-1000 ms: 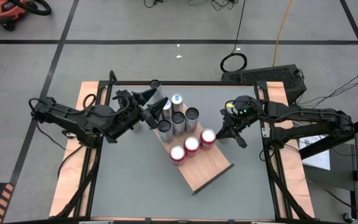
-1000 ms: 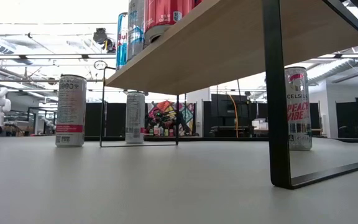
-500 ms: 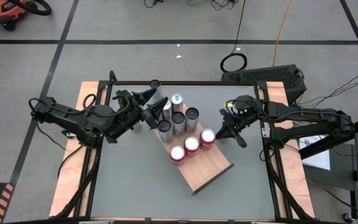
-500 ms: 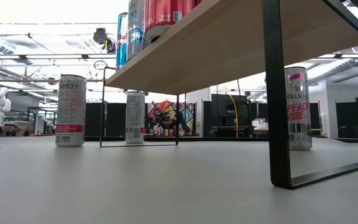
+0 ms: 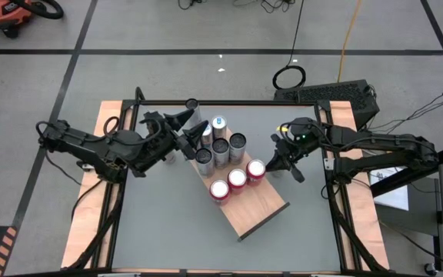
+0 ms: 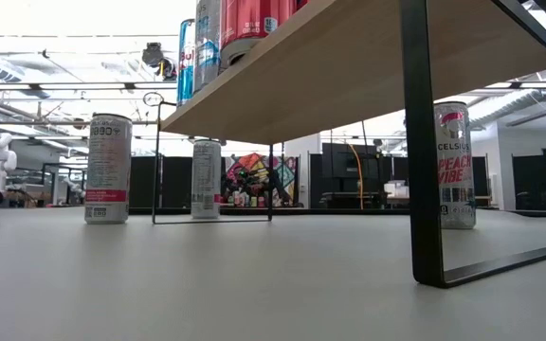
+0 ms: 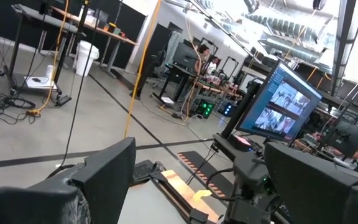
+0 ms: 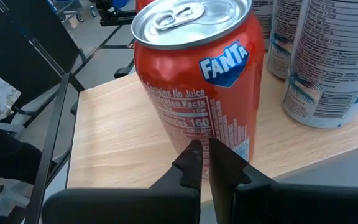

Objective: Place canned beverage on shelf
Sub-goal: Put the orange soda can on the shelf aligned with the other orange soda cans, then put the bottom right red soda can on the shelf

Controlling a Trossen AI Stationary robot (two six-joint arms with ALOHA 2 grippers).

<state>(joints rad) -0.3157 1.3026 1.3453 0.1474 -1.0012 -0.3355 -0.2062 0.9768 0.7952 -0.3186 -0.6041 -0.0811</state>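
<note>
The shelf (image 8: pixel 114 134) is pale wood with a fine straight grain and a smooth, matt face, carried on a thin black metal frame (image 6: pixel 422 142) with a dull sheen. The Fanta can (image 8: pixel 197 81) on it is glossy red-painted metal, its bare aluminium lid (image 8: pixel 188 18) brushed and bright. The neighbouring cans (image 8: pixel 331 59) have slick printed skins, white and pale blue. The tabletop (image 6: pixel 207 284) is a smooth, matt grey sheet. The right gripper (image 8: pixel 205 163) looks like matt black plastic, faintly grainy, as do the left gripper's fingers (image 7: pixel 110 171).
</note>
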